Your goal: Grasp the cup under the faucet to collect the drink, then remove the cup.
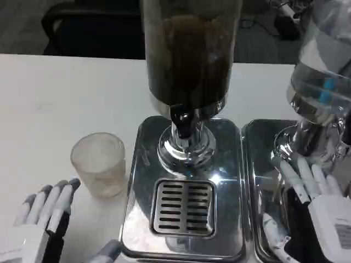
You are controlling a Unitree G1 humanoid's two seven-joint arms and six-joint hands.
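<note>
Cup [99, 164] upright on white table [49, 104], at nine o'clock of faucet [182, 121], off drip tray [184, 219]. At its seven o'clock, left hand [41, 222]: fingers straight, slightly apart, empty. Right hand [315, 205] spread, empty.

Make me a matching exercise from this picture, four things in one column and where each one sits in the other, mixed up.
Things:
1. cup
2. drip grate
3. left hand
4. right hand

Places:
A. at the base of the second dispenser
B. on the steel tray, below the faucet
C. lower left corner, fingers toward the cup
D. on the table, left of the tray

Pairs: 1-D, 2-B, 3-C, 4-A
</note>
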